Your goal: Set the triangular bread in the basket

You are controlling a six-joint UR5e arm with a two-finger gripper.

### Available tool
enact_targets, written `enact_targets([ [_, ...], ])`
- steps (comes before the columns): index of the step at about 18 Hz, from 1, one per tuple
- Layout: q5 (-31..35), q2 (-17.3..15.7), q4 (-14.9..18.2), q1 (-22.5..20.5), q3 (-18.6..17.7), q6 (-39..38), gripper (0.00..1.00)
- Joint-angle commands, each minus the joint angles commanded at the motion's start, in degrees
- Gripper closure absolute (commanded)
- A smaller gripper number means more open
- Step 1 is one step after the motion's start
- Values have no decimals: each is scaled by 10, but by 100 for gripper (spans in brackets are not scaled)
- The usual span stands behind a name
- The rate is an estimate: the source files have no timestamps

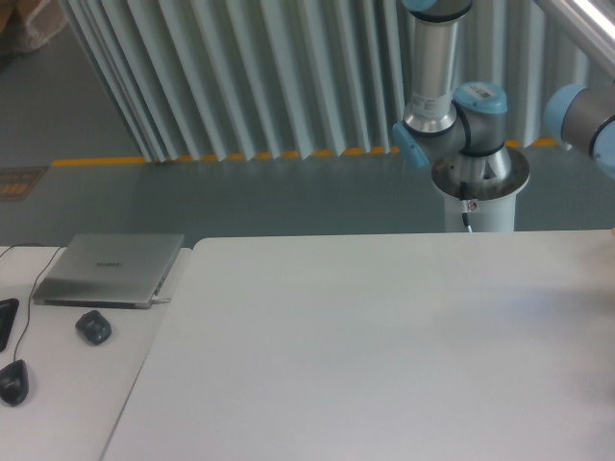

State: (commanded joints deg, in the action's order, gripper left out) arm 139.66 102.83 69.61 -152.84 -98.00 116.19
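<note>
The triangular bread is out of view, and no basket shows either. The white table (384,346) fills the lower right of the camera view and bears nothing that I can see. Only the arm's base (479,178) and lower joints (452,115) show behind the table's far edge at the upper right. Another arm link (581,115) runs off the right edge. The gripper is out of frame.
A closed grey laptop (110,269) lies on a side desk at the left, with a dark mouse (93,327) and another dark device (12,382) in front of it. A corrugated wall (240,77) stands behind.
</note>
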Motion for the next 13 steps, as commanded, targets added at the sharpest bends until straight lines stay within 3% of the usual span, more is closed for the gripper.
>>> enact_targets([
  [7, -27, 0, 1, 1, 18, -4, 0],
  [12, -318, -1, 12, -2, 63, -177, 0],
  [13, -345, -1, 15, -3, 69, -199, 0],
])
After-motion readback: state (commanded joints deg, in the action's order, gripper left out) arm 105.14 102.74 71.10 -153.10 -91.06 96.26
